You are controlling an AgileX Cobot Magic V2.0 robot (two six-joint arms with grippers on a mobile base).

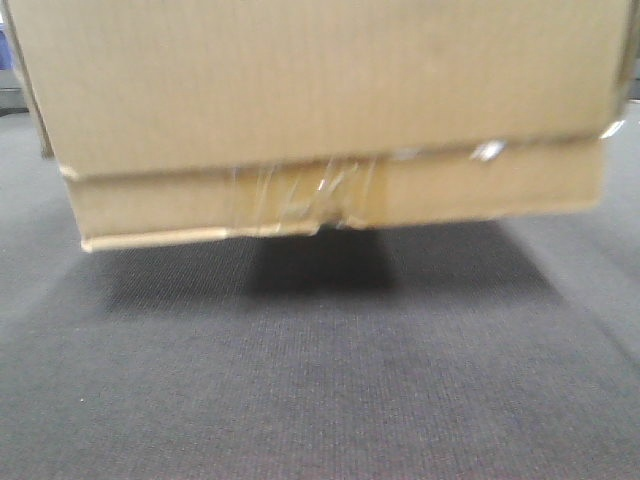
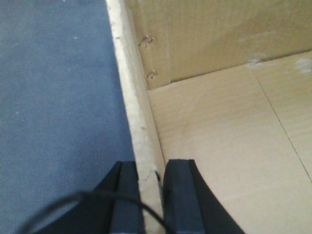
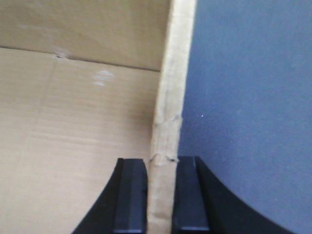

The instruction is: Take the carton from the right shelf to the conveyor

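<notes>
**Front view.** The carton (image 1: 320, 90) fills the upper frame, with its lower edge over the conveyor (image 1: 320, 380). A dark shadow lies on the belt beneath it. The lower edge appears to hang clear of the belt, left corner lower than right, but the picture is blurred and contact cannot be ruled out. Crinkled clear tape (image 1: 310, 195) crosses the seam near the lower edge.

**Left wrist view.** The left gripper (image 2: 148, 195) pinches the carton's side wall. 1 black finger is outside above the belt and 1 is inside above the carton floor. 2 staples (image 2: 146, 41) show on the inner corner.

**Right wrist view.** The right gripper (image 3: 161, 195) pinches the opposite wall in the same way, 1 finger on each side. The wall's top edge is creased just above the fingers.
</notes>
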